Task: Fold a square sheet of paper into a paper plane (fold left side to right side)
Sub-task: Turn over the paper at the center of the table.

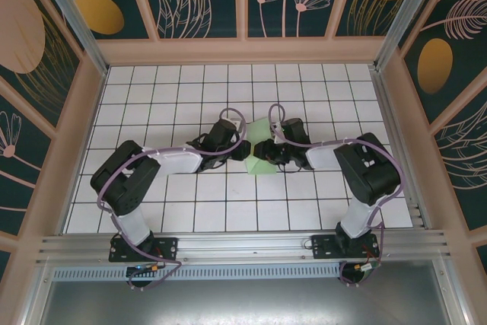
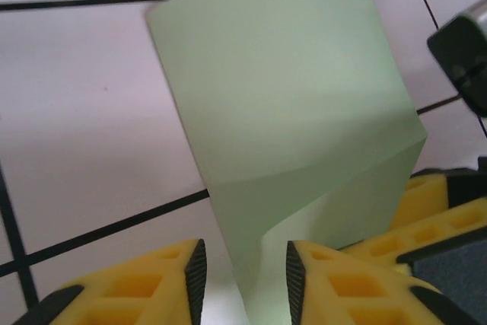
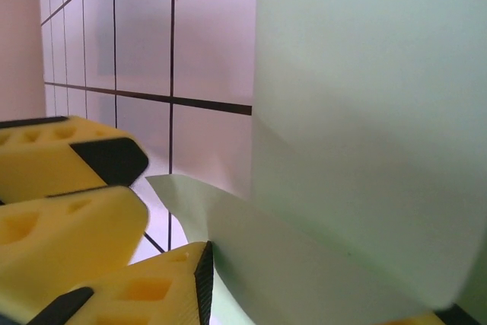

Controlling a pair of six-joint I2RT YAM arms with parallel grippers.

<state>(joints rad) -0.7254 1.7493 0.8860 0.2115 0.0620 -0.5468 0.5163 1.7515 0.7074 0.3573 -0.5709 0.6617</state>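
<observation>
The square sheet of paper (image 1: 261, 164) is pale green and lies mid-table, bent over on itself into a loose curved fold, not a paper plane. My left gripper (image 1: 243, 148) sits at its left edge. In the left wrist view this gripper (image 2: 245, 275) is open, and the paper's (image 2: 289, 112) edge runs between the pads with a gap on each side. My right gripper (image 1: 265, 150) reaches in from the right. In the right wrist view its jaws (image 3: 329, 294) stand well apart around the curled paper (image 3: 365, 150). The near pad (image 3: 204, 279) touches the sheet, and the paper hides most of the far finger.
The white tiled floor (image 1: 190, 211) runs open in front of and behind the paper. Patterned walls (image 1: 68, 112) close in the left, right and back, and an aluminium rail (image 1: 243, 245) crosses the near edge. The left gripper's yellow fingers (image 3: 68, 226) lie close beside the right gripper's.
</observation>
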